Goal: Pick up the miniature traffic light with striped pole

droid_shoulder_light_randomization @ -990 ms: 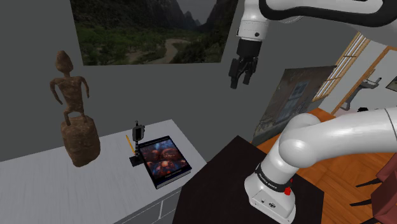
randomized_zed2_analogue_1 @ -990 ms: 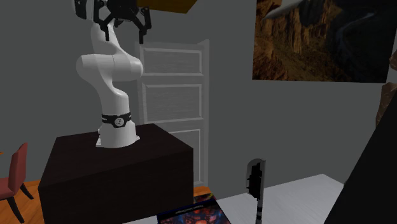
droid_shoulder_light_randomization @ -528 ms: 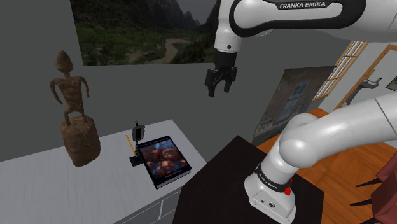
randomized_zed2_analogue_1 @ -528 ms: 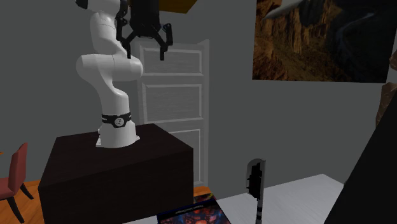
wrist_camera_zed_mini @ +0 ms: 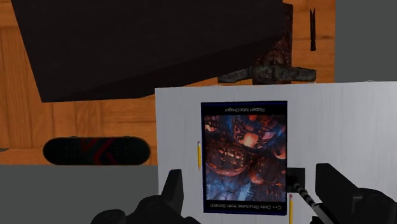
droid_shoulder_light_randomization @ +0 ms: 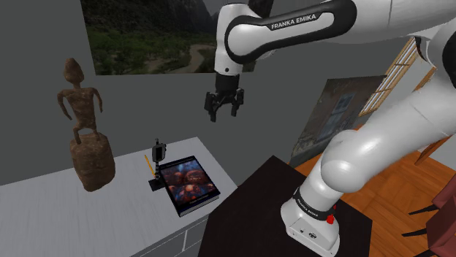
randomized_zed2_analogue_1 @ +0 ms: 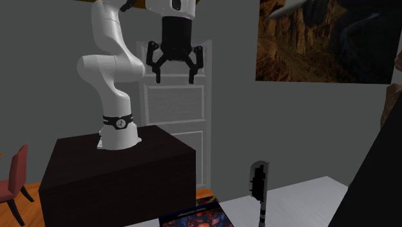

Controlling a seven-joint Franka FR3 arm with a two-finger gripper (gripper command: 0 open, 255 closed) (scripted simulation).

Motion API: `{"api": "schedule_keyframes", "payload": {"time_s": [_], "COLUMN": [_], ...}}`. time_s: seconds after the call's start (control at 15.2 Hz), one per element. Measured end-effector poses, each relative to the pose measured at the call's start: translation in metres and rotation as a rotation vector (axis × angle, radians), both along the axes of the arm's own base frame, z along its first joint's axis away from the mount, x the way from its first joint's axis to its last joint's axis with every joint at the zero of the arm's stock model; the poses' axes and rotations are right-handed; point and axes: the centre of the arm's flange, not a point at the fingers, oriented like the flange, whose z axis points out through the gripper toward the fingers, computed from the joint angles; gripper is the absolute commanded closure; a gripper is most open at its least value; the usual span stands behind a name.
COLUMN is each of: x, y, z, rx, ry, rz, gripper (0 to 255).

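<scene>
Hovering high in open air, the end effector [droid_shoulder_light_randomization: 223, 114] was at the approach step, with nothing gripped and its two black fingers spread wide. The miniature traffic light [droid_shoulder_light_randomization: 158, 154] stood upright on the white tabletop [droid_shoulder_light_randomization: 109, 212], just beside the long side of a flat picture book [droid_shoulder_light_randomization: 188, 182]. The book lay between the light and the tabletop edge that faced the dark stand [droid_shoulder_light_randomization: 256, 197].

In the wrist view the light [wrist_camera_zed_mini: 297, 179] sat close to one finger rather than centred in the gap, so the end effector [wrist_camera_zed_mini: 252, 189] was judged to need a sideways shift before any descent. The next move looked to call for a long drop, with the fingers set across the slim body or its pole. A tall, thin piece like that seemed likely to tip if nudged off centre.

Room looked generous. The brown carved statue [droid_shoulder_light_randomization: 84, 131] stood well apart, farther in from the stand-side edge. Bare tabletop lay on the light's side away from the book, and nothing hung overhead. The book and a yellow pencil were the close neighbours, but they lay low. The grey wall rose behind the tabletop's back edge.
</scene>
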Motion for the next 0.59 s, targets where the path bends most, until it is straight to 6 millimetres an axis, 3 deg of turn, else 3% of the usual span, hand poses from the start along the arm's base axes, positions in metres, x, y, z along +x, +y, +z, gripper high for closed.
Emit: {"api": "schedule_keyframes", "payload": {"time_s": [0.59], "x": [0.081], "y": [0.050], "z": [-0.066], "rx": [-0.019], "ry": [-0.007], "rz": [-0.083], "gripper": [0]}}
